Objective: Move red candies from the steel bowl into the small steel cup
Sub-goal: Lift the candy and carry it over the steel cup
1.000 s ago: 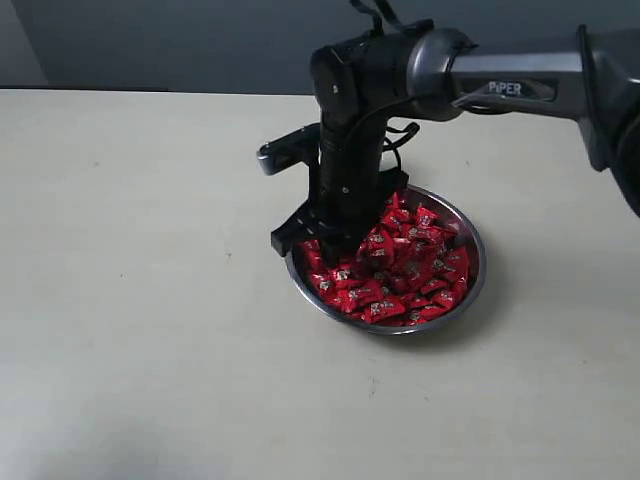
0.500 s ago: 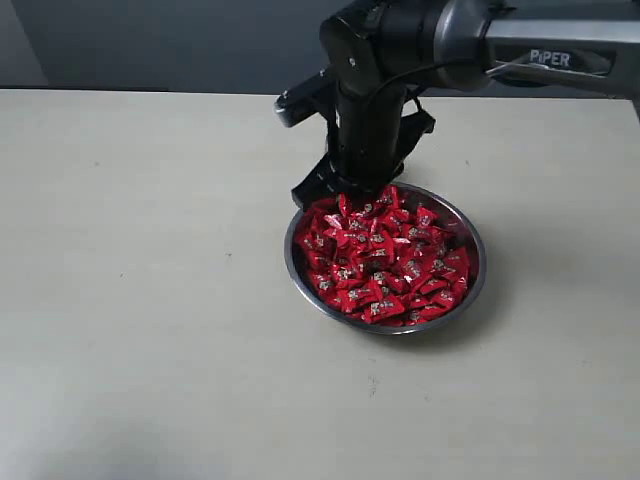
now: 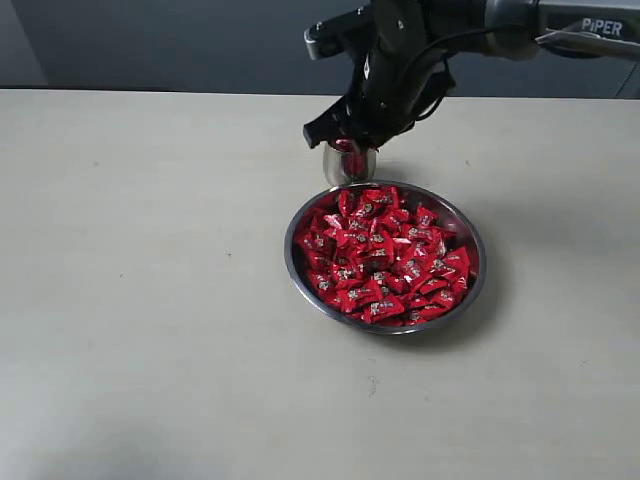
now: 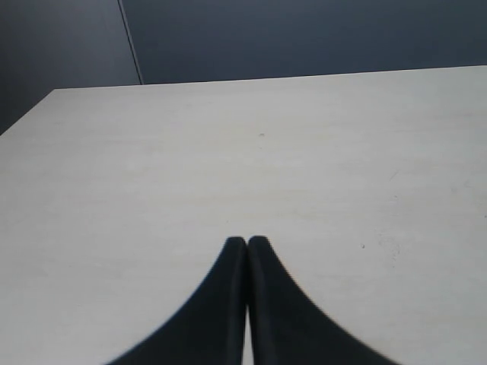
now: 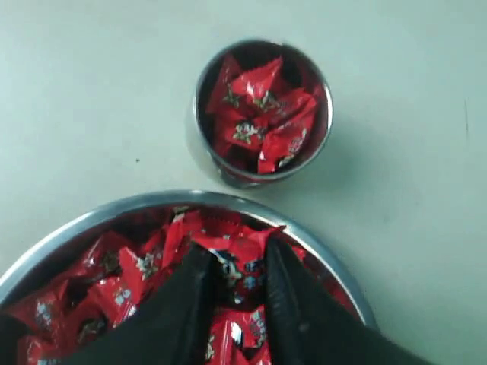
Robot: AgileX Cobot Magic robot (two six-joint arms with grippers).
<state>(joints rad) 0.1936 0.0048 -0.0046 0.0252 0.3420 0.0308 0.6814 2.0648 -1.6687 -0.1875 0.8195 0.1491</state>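
The steel bowl [image 3: 478, 262] sits mid-table, heaped with red candies [image 3: 385, 255]. Just behind it stands the small steel cup [image 3: 347, 166], which holds several red candies [image 5: 262, 114]. My right gripper [image 3: 345, 140] is above the bowl's back rim, short of the cup, shut on one red candy [image 5: 237, 266] pinched between its fingertips. In the right wrist view the bowl's rim [image 5: 114, 211] curves under the gripper [image 5: 237, 255], and the cup's wall [image 5: 199, 148] lies beyond it. My left gripper [image 4: 246, 242] is shut with nothing in it, over bare table, and does not show in the exterior view.
The beige tabletop [image 3: 150, 300] stretches wide around bowl and cup. A dark wall [image 3: 150, 40] runs along the table's far edge. The right arm [image 3: 520, 20] reaches in from the upper right.
My right gripper rose out of the bowl with a candy and moved back toward the cup. The cup, hidden behind the arm before, now shows.
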